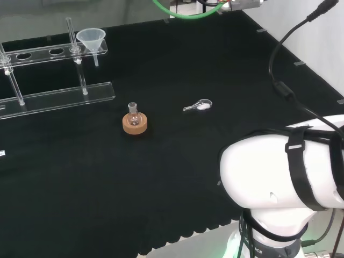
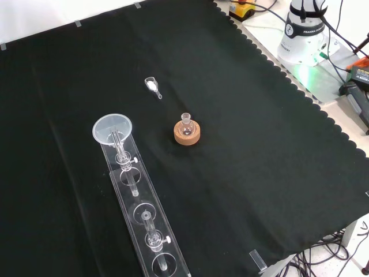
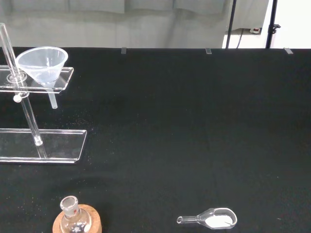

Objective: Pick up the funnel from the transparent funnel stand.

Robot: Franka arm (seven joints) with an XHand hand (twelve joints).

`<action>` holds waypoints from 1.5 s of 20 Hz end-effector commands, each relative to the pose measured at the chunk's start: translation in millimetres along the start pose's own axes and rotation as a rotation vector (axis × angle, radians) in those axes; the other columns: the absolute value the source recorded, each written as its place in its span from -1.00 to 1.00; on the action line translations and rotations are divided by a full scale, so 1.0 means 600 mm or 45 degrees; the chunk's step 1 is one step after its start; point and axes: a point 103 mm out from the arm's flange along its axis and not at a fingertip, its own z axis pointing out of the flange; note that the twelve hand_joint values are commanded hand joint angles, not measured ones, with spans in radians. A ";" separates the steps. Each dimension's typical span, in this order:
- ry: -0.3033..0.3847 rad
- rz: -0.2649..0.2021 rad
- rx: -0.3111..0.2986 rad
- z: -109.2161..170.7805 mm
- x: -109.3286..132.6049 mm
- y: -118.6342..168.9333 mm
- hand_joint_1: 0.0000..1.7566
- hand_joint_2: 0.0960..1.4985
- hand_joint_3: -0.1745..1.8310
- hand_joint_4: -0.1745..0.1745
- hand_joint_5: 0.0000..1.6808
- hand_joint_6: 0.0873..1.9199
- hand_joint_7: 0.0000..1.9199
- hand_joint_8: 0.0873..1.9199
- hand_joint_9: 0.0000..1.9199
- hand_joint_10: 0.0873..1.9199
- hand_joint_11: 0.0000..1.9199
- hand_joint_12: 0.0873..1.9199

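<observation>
A clear funnel (image 1: 91,40) (image 2: 113,130) (image 3: 42,65) sits in the end hole of the transparent funnel stand (image 1: 59,97) (image 2: 144,219) (image 3: 43,145), its stem hanging below the upper shelf. The stand is at the far left in the head view and at the lower left in the front view. The funnel stands upright and nothing touches it.
A small round flask on a cork ring (image 1: 134,122) (image 2: 187,130) (image 3: 77,222) stands mid-cloth. A clear scoop with white powder (image 1: 199,106) (image 2: 152,86) (image 3: 209,219) lies beside it. The arm's white link (image 1: 285,172) rises at the head view's right.
</observation>
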 end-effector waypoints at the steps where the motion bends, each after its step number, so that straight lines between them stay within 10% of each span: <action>1: -0.012 0.013 -0.016 -0.001 0.000 0.002 -0.87 0.12 -0.69 0.00 -0.89 -1.00 -0.99 -0.97 -0.75 -1.00 -0.92 0.36; 8: 0.026 0.043 -0.036 0.007 -0.026 0.020 -0.93 0.16 -0.68 0.07 -0.93 -1.00 -1.00 -1.00 -0.83 -1.00 -1.00 0.37; 16: 0.091 -0.052 -0.345 0.050 0.050 0.075 -0.91 0.15 -0.69 0.04 -0.90 -1.00 -1.00 -1.00 -0.85 -1.00 -1.00 0.36; 22: 0.156 -0.027 -0.369 0.070 0.064 0.162 -0.88 0.14 -0.70 0.06 -0.92 -1.00 -1.00 -1.00 -0.88 -1.00 -1.00 0.32; 30: 0.186 0.048 -0.257 0.111 0.116 0.264 -0.86 0.13 -0.75 0.28 -1.00 -1.00 -1.00 -1.00 -1.00 -1.00 -1.00 -0.52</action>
